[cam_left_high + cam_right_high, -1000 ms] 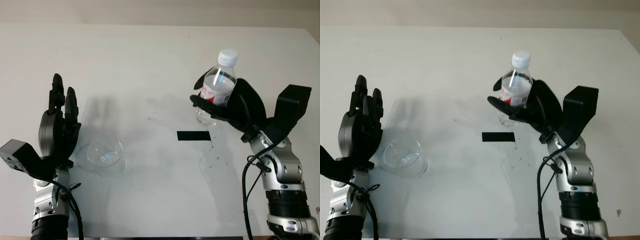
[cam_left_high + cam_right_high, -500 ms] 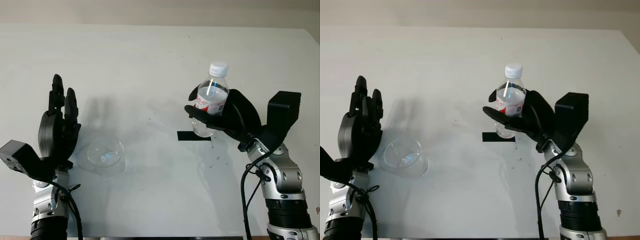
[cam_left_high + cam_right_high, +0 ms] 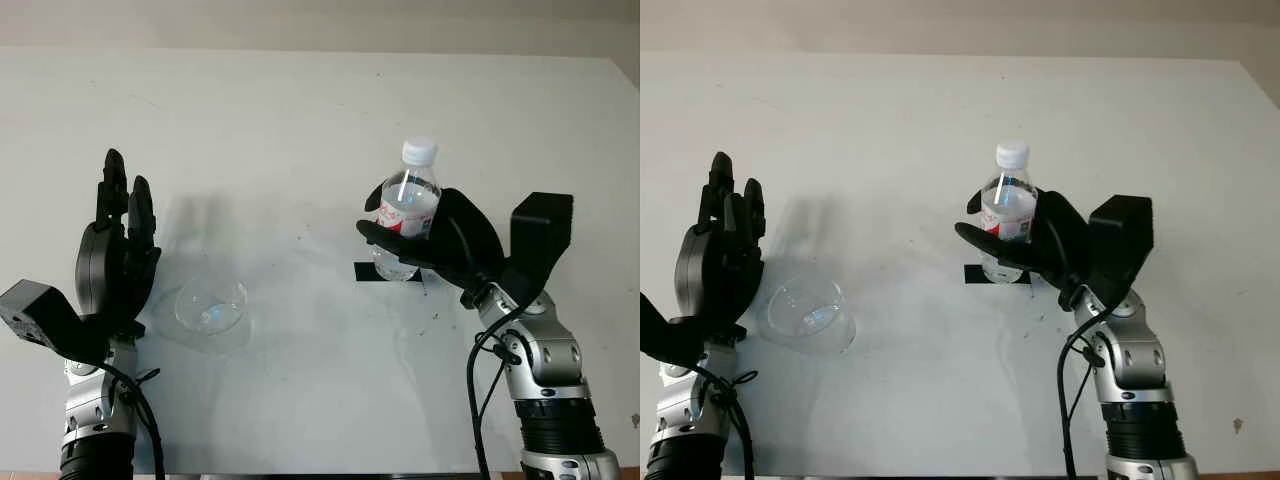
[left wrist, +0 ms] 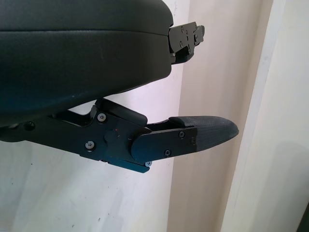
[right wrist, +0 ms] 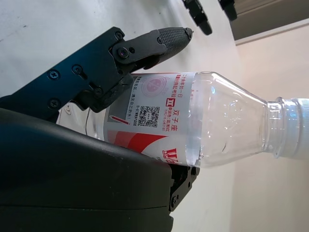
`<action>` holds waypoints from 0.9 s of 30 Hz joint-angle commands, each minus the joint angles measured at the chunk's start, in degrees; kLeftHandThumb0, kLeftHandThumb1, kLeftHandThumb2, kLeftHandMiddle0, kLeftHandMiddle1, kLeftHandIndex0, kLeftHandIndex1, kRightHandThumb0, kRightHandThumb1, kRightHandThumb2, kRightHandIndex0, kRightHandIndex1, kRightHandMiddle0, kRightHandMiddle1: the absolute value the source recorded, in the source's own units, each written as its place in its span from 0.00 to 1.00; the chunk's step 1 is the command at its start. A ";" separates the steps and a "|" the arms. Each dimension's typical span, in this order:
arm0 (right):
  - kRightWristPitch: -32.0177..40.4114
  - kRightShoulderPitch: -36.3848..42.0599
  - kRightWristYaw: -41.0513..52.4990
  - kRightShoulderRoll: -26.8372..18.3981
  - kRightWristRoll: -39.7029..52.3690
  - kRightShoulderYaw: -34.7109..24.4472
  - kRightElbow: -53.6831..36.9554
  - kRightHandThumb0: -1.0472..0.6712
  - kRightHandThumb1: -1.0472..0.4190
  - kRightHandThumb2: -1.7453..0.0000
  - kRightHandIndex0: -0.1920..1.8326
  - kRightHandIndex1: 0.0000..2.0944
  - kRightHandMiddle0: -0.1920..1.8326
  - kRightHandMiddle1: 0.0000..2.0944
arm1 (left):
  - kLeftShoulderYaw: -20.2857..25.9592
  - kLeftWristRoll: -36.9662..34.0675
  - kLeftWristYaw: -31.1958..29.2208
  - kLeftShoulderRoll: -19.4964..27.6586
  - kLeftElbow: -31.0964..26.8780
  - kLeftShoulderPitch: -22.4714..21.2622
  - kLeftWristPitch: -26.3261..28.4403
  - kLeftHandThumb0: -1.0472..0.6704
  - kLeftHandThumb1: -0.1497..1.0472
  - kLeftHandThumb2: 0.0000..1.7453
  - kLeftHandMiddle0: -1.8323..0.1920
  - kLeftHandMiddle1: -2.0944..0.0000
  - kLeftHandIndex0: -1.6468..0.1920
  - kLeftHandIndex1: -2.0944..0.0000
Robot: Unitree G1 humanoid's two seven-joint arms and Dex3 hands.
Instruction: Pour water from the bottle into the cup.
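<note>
Clear plastic water bottle with white cap (image 3: 405, 219) upright at table (image 3: 300, 110) centre-right, over the black tape strip (image 3: 368, 272), held in right hand (image 3: 440, 245). Clear plastic cup (image 3: 210, 306) at left; left hand (image 3: 115, 255) open just beside it, on its outer side.

Bottle (image 3: 405, 222): clear plastic, white cap still on, red-and-white label around its middle; it is standing close to upright right of centre, its base sitting at a black tape strip (image 3: 366, 271) on the worktop (image 3: 320, 110).
Bottle grip: the right hand (image 3: 440, 250) is wrapping its fingers (image 5: 145, 41) around the label band.
Cup (image 3: 210, 306): clear, sitting open-mouthed on the worktop, well apart from the bottle, just beside the left hand (image 3: 115, 265).
</note>
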 commanded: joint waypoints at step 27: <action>-9.30 1.88 3.13 0.52 -1.24 0.24 2.29 0.32 0.00 0.83 0.53 1.00 0.37 1.00 | 1.57 -0.20 -1.71 1.06 1.31 0.95 -0.36 0.18 1.00 0.30 0.98 0.97 0.98 0.97</action>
